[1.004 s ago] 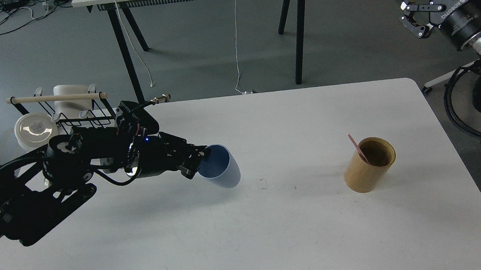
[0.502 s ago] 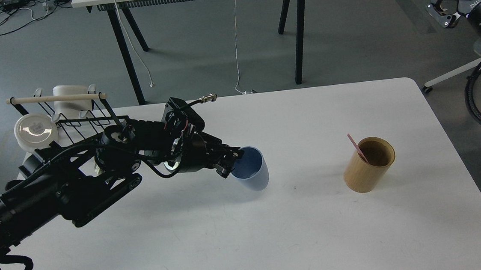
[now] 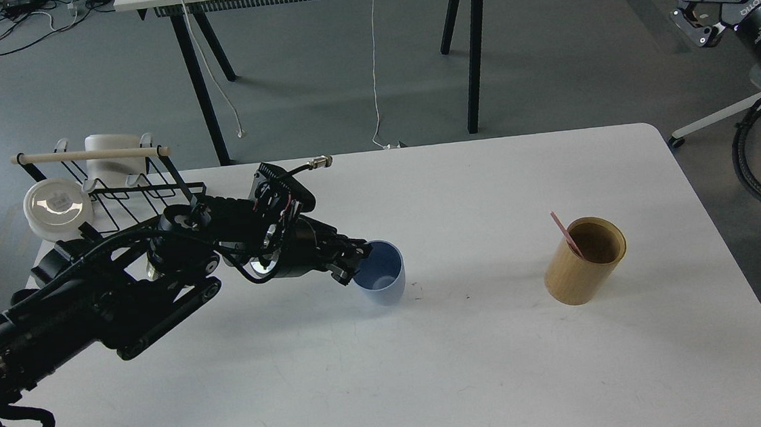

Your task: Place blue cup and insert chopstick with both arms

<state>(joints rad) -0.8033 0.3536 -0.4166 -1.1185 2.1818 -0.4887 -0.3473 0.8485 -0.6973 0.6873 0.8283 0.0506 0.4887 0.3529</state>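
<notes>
The left claw [image 3: 352,265] is clamped on the near rim of the small pale blue matte cup [image 3: 380,283], one finger inside the mouth and one outside. The cup stands upright, or nearly so, mouth up, apparently resting on the white counter [image 3: 434,372], left of centre. To its right, well apart, a thin pink chopstick [image 3: 565,234] leans in a tan wooden cylinder [image 3: 584,260]. The right claw [image 3: 697,12] hangs spread wide and empty, far off beyond the counter's right edge (and the farther arm from the chopstick).
</notes>
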